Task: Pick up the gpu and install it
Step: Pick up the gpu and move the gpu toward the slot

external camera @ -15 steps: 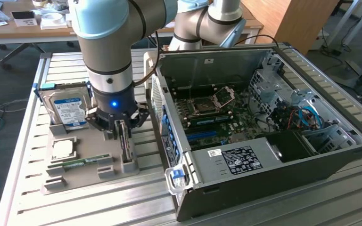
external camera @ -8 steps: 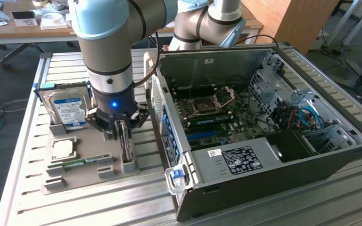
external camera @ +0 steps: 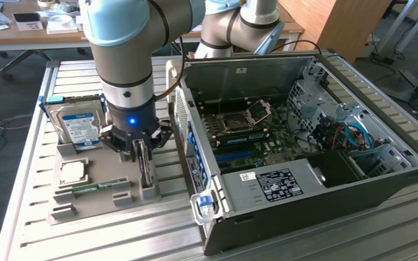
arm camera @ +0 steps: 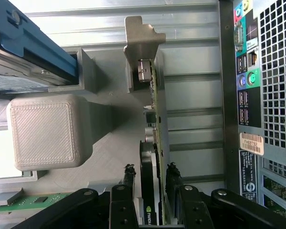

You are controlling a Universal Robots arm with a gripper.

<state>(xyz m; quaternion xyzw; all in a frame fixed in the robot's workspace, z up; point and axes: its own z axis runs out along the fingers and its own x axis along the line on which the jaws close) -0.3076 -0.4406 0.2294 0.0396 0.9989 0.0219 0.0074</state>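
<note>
The gpu stands on edge in a slot of the grey printed holder, a thin dark card. In the wrist view the gpu runs away from me edge-on, its pale metal bracket at the far end. My gripper is lowered over the card's near end. In the wrist view the gripper straddles the card, one black finger on each side. The gripper is closed on the card and the card rests in its slot.
The open computer case lies close on the exterior view's right, motherboard exposed; its rear port panel is beside the card. The holder also carries a blue-labelled hard drive, a processor and a green memory stick. All sit on a slatted metal table.
</note>
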